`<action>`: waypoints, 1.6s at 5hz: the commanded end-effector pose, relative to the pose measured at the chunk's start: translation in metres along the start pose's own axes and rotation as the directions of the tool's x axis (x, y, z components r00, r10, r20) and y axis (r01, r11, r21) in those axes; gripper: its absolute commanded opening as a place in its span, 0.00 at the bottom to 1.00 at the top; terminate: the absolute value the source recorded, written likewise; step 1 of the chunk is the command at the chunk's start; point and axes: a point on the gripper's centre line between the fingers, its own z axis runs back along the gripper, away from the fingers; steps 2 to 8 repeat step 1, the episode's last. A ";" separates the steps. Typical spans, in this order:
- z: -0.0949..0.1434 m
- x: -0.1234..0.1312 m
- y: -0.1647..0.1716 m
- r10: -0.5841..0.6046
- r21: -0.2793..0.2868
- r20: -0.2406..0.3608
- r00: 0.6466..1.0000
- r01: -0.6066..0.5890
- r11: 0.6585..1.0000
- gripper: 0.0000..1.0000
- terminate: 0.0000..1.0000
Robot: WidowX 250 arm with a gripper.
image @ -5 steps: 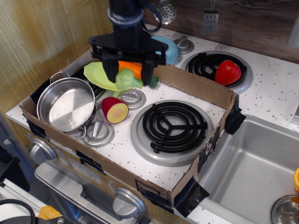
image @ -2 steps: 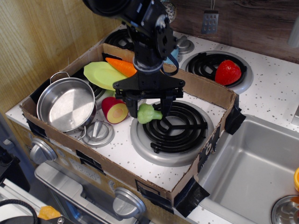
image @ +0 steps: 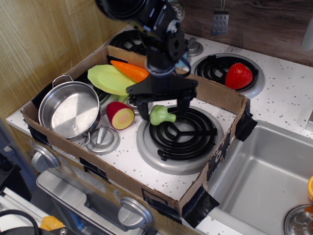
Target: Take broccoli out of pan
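Note:
The pale-green broccoli (image: 160, 115) lies on its side on the left edge of the black coil burner (image: 188, 132), outside the pan. The shiny steel pan (image: 68, 110) stands empty at the left end of the cardboard box. My gripper (image: 162, 110) hangs straight over the broccoli. Its two black fingers (image: 142, 108) stand on either side of the broccoli with a small gap, so it is open and holds nothing.
A yellow-green leaf-shaped plate (image: 108, 78) with an orange carrot (image: 130, 71) lies behind the pan. A red and yellow fruit half (image: 120, 115) sits next to the pan. Cardboard walls (image: 215, 95) ring the stove. A strawberry (image: 238, 76) rests on the back burner; a sink (image: 264, 181) is on the right.
The gripper carried the broccoli from above the plate down and right to the burner. Its fingers have since spread, leaving the broccoli on the burner.

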 end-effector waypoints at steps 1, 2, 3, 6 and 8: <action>0.038 0.014 -0.013 0.028 0.041 0.085 0.996 -0.031 0.999 1.00 1.00; 0.038 0.014 -0.013 0.028 0.041 0.085 0.996 -0.031 0.999 1.00 1.00; 0.038 0.014 -0.013 0.028 0.041 0.085 0.996 -0.031 0.999 1.00 1.00; 0.038 0.014 -0.013 0.028 0.041 0.085 0.996 -0.031 0.999 1.00 1.00; 0.038 0.014 -0.013 0.028 0.041 0.085 0.996 -0.031 0.999 1.00 1.00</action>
